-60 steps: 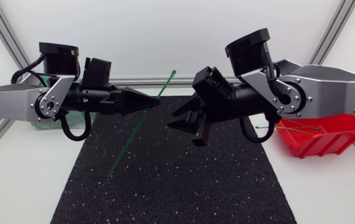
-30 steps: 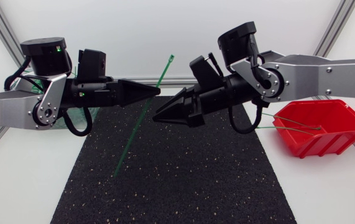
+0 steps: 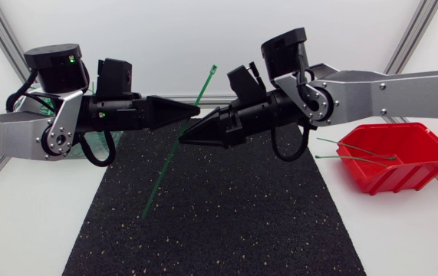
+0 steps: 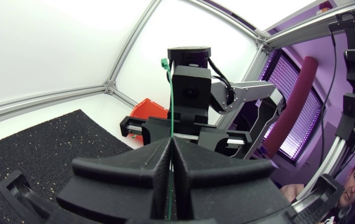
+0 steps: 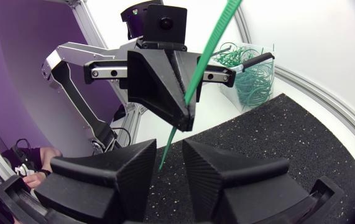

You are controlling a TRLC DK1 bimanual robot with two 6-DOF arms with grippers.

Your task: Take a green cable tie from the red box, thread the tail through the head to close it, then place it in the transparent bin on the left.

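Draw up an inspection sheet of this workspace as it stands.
Surface: white table with black speckled rubber mat.
Job's things: long green cable tie, unthreaded, held above the mat; red plastic box with spare ties; transparent bin of looped ties.
Clutter: nothing seen.
Claws: left claw shut on the tie; right claw open, tie passing between its fingers.
Cables: black cable loops under both wrists.
Surroundings: aluminium frame rails, white panels.

White table bears black mat, red box, seemingly a bin.
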